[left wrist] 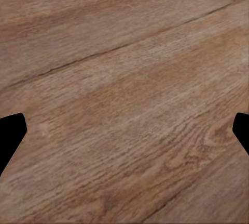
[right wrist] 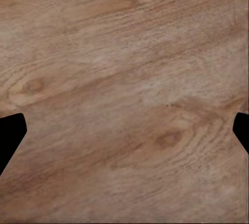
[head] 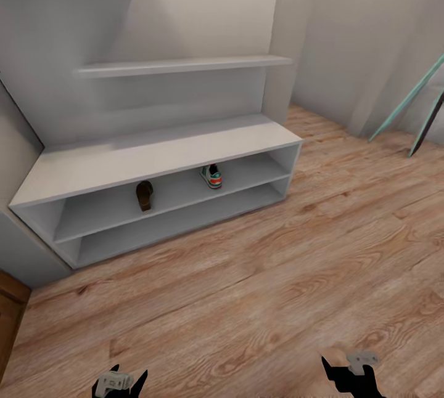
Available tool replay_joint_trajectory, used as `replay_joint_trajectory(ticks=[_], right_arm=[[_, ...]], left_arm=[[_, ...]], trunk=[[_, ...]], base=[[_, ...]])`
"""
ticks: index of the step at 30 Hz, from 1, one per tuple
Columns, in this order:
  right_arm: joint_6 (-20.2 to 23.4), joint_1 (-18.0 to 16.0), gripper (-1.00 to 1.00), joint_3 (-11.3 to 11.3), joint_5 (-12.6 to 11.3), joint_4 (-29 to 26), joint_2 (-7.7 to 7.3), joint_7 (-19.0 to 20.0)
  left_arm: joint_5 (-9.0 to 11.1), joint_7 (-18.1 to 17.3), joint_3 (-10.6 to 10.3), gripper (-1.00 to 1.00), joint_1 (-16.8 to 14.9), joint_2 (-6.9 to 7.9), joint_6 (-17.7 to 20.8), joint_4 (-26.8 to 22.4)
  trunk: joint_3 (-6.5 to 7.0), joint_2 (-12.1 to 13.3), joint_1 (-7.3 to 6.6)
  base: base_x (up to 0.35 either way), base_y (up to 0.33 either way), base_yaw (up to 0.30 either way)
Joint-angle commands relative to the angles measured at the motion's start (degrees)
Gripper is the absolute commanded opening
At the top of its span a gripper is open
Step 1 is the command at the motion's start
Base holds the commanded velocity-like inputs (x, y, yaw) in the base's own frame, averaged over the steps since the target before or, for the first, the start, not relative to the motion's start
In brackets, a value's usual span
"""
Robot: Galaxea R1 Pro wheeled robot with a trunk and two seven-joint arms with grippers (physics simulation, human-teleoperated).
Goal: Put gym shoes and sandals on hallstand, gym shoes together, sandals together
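Note:
The pale grey hallstand [head: 154,154] stands against the wall ahead in the head view. On its upper open shelf sit one brown sandal [head: 144,195] and, to its right and apart from it, one white gym shoe [head: 211,176] with a green stripe and an orange heel. My left gripper [head: 120,379] and right gripper [head: 353,368] hang low over the corridor floor [head: 265,287], well short of the rack. Both are open with nothing between the fingers. In each wrist view, dark fingertips [left wrist: 10,135] [right wrist: 10,135] stand wide apart over bare wood planks.
A long wall shelf [head: 179,66] runs above the bench top. Two thin teal and dark poles [head: 410,99] lean against the right wall. A brown wooden piece [head: 9,318] juts in at the lower left. Open floor lies between me and the rack.

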Motion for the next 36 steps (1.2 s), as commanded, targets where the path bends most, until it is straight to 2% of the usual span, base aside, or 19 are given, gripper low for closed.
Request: replay_joint_trajectory(ticks=[1, 8, 11, 15, 18, 36], right_arm=[[-0.2, 0.0, 1.0, -0.5, 0.6, 0.1, 0.08, 0.1], [-0.2, 0.1, 1.0, -0.6, 0.3, 1.0, 0.24, -0.1], [-0.2, 0.1, 1.0, -0.6, -1.3, 1.7, 0.33, -0.1], [-0.2, 0.2, 1.0, -0.5, -5.6, 2.1, 0.3, 0.0], [-0.2, 0.2, 1.0, -0.5, -6.8, 2.1, 0.4, 0.1], [-0.2, 0.2, 1.0, -0.3, -7.2, 2.2, 0.65, 0.2]], left_arm=[[0.2, 2.6, 0.1, 1.0, 0.0, -0.87, -0.9, 0.9], [0.3, 3.7, 0.2, 1.0, 0.0, -1.11, -1.3, 1.3], [0.4, 3.8, 0.2, 1.0, 0.0, -1.16, -1.3, 2.3], [0.4, 3.8, 0.2, 1.0, 0.0, -1.17, -1.3, 2.8], [0.4, 3.8, 0.2, 1.0, 0.0, -1.18, -1.3, 2.8], [0.5, 3.8, 0.2, 1.0, 0.0, -1.14, -1.3, 2.8]], trunk=[[-0.04, 0.0, -0.01], [-0.04, 0.0, -0.01], [-0.04, 0.0, -0.01], [-0.04, 0.0, -0.01], [-0.04, 0.0, -0.01], [-0.04, 0.0, -0.01]], base=[[0.0, 0.0, -0.3], [0.0, 0.0, -0.3], [0.0, 0.0, -0.3], [0.0, 0.0, -0.3], [0.0, 0.0, -0.3], [0.0, 0.0, -0.3]])
